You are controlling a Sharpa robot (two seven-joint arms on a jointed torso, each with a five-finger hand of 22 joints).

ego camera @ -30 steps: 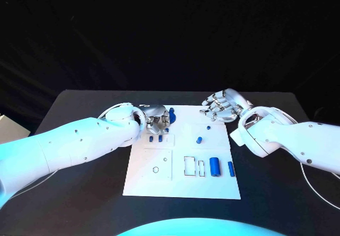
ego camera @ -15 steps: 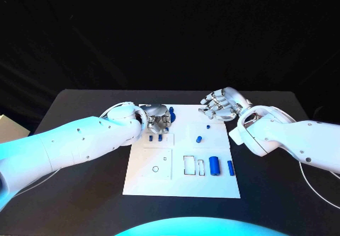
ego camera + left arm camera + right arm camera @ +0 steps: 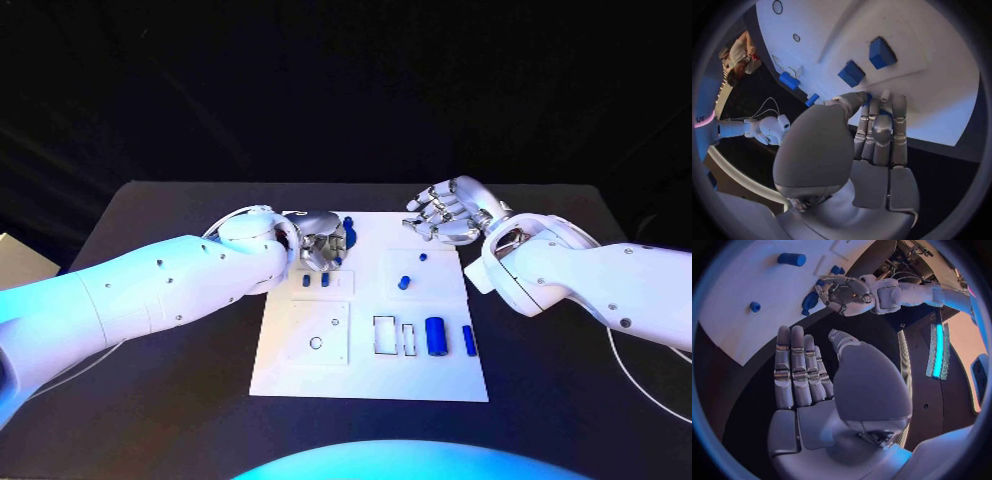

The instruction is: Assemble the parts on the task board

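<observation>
In the head view the white task board [image 3: 372, 330] lies in the middle of the black table [image 3: 159, 330], running from the table's far part toward its near edge. The left hand [image 3: 322, 246] sits over the board's far left corner with its fingers curled down around a blue part [image 3: 348, 228] that pokes out beside them; whether it truly grips that part cannot be told here. Just nearer on the board stand two small blue blocks [image 3: 316, 280], and toward the board's right side lie two small blue pegs [image 3: 405, 283], then, closer to the near right corner, one thick blue cylinder [image 3: 436, 338] and one thin blue rod [image 3: 469, 341] beside two empty rectangular recesses [image 3: 387, 336]. The right hand [image 3: 451, 213] hovers above the board's far right corner, fingers spread and holding nothing. In the left wrist view the left hand [image 3: 861, 145] lies at the board's edge with its fingers close together; a sliver of blue shows at their tips, mostly hidden, and the two blue blocks [image 3: 864, 62] stand just beyond. In the right wrist view the right hand [image 3: 817, 375] is flat and empty above the table, off the board's corner, while the left hand [image 3: 845, 294] curls over a blue part [image 3: 809, 301] at the far edge.
</observation>
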